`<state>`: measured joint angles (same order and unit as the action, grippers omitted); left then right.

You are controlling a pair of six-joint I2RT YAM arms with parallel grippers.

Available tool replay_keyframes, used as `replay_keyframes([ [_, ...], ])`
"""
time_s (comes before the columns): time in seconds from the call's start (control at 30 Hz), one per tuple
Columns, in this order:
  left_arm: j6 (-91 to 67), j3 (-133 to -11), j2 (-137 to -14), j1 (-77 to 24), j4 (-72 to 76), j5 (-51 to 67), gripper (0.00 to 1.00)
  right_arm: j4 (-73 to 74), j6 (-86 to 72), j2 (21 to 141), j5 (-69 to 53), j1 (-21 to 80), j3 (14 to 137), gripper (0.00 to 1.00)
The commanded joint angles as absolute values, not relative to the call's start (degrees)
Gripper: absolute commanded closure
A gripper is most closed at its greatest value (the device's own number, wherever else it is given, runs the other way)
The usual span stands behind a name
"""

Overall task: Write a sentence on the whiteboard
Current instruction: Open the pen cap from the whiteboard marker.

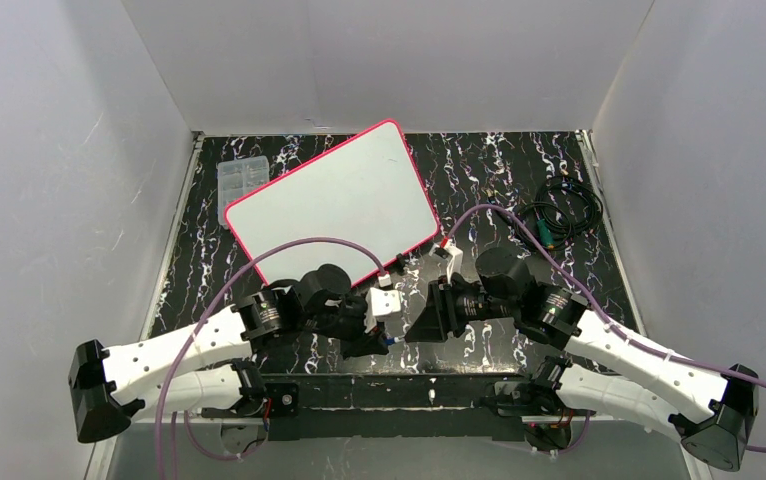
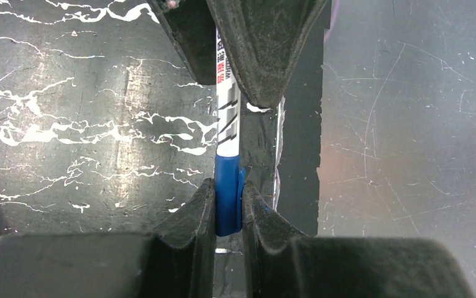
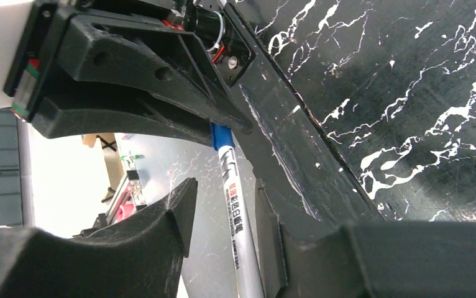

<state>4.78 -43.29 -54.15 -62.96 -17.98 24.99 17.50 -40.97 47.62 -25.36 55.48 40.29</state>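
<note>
Whiteboard (image 1: 329, 205) lies flat and skewed toward the far side of the black marbled table (image 1: 519, 180), a little left of centre. It's bare, not 1 stroke of a sentence on it yet. Down at the near edge the 2 grippers meet nose to nose, well apart from the board, which sits beyond them. Left gripper (image 2: 228, 189) is closed right down, fingers pinching the blue cap (image 2: 227, 205) of a marker (image 2: 228, 118). Right gripper (image 3: 223, 192) brackets the white barrel. 1 finger is against it, but its own camera shows a gap on the other side, so I can't tell whether it has a real clamp. This looks to me like the cap-pull, so the task has barely started. Here's the danger: if the right side has no firm grip, a pull would drag the whole marker along capped, or let it drop off the table edge just beside them. Pull off-axis and the cap could jam, or the barrel could twist in the fingers and leave the tip badly angled for writing. A sudden release could also swing an arm toward the board.
</note>
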Motion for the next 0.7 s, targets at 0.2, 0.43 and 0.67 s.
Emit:
replay_keyframes([
  [0.2,3.52,-45.59,-55.2,-62.23,-18.17,25.4,1.0,13.53,-42.45,46.76,-27.57,55.28,39.06,0.58],
  [0.43,3.31,-45.57,-55.33,-61.96,-17.97,25.84,1.0,12.67,-42.67,46.58,-27.71,55.28,38.67,0.69],
  [0.67,4.4,-45.32,-55.06,-61.97,-18.58,25.37,1.0,9.53,-43.63,44.65,-26.32,55.28,37.99,0.99],
])
